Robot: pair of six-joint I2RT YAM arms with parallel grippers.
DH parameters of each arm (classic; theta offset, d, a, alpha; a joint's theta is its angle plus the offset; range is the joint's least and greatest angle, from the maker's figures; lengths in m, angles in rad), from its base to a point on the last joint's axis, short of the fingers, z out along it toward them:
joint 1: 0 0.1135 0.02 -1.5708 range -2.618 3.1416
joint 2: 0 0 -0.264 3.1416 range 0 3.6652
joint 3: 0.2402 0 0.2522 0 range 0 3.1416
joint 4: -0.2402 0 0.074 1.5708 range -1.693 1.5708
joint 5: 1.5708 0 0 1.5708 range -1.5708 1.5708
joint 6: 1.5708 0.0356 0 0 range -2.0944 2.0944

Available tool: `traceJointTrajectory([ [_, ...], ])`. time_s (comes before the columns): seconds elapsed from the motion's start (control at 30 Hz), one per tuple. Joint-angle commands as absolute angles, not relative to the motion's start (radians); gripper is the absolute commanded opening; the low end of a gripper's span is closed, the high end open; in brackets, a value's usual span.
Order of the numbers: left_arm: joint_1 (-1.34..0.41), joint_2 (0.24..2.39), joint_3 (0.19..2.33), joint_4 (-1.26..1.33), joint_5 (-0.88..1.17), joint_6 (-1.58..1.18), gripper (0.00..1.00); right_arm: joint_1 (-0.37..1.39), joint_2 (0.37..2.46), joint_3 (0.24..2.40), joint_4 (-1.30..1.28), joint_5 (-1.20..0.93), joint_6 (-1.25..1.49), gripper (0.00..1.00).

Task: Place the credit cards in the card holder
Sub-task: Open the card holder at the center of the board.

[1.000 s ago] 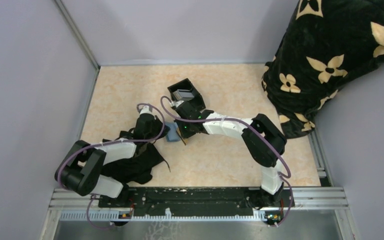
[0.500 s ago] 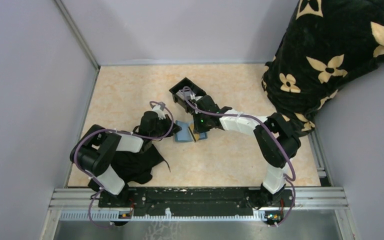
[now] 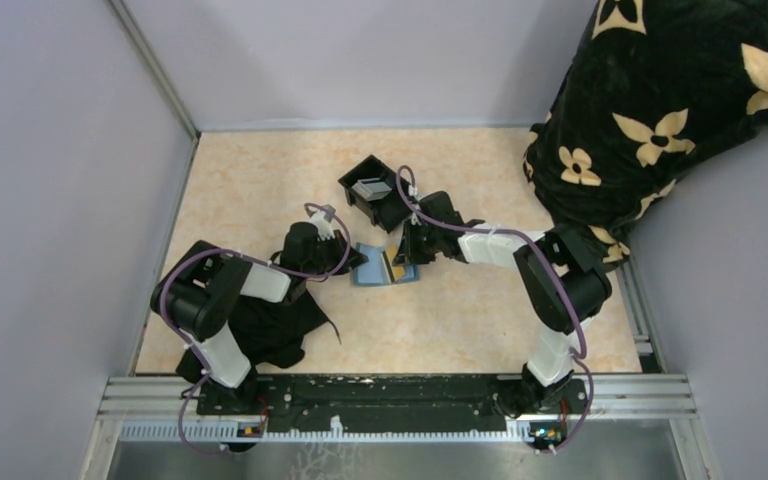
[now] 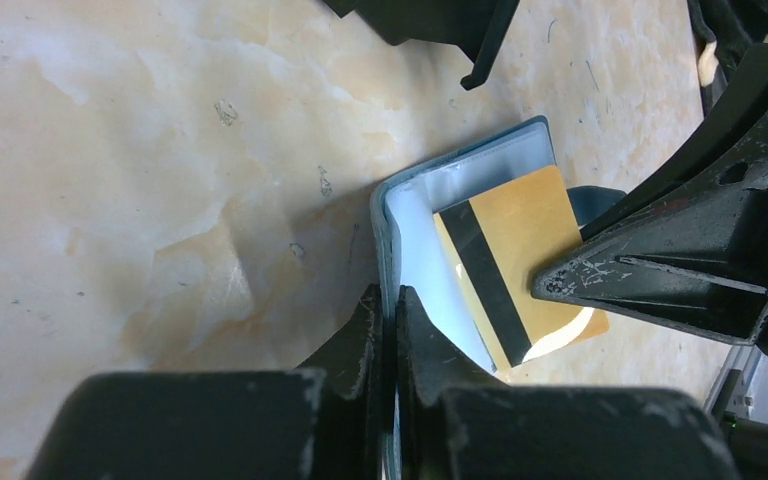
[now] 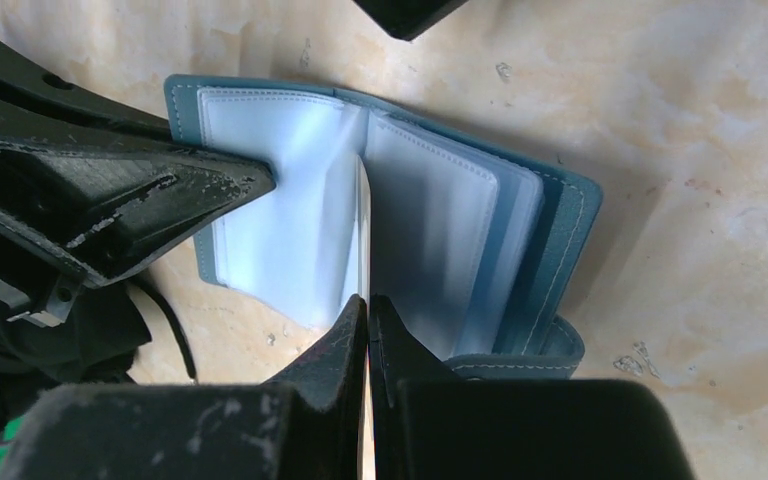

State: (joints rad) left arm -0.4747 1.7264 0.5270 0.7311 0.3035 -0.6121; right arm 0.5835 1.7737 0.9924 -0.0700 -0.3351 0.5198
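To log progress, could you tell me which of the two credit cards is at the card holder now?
The tan-yellow card with the black stripe, at the open teal card holder; the grey card lies apart in the black tray.

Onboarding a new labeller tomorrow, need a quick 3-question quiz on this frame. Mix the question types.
1. True or false: the card holder is folded shut.
2. Where is the grey card? A) in the black tray. B) in a sleeve of the card holder. C) between gripper fingers.
3. Fill in: the tan-yellow card is pinched by the ___ gripper.

Key
1. False. It lies open, with the left gripper shut on its edge.
2. A.
3. Right. The right gripper is shut on the card, held edge-on over the open sleeves.
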Motion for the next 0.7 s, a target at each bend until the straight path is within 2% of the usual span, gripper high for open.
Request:
traceJointTrajectory([
  [0.0, -0.477, 1.765, 0.534, 0.707, 0.352, -0.63, 0.01, 0.551, 1.726, 0.941, 0.04, -0.368, 0.585, 0.0],
  [0.33, -0.476, 1.776, 0.503, 0.706, 0.316, -0.697, 0.01, 0.528, 1.718, 0.842, 0.253, -0.462, 0.724, 0.0],
  [0.67, -0.476, 1.767, 0.467, 0.714, 0.28, -0.746, 0.01, 0.527, 1.661, 0.79, 0.293, -0.435, 0.75, 0.0],
])
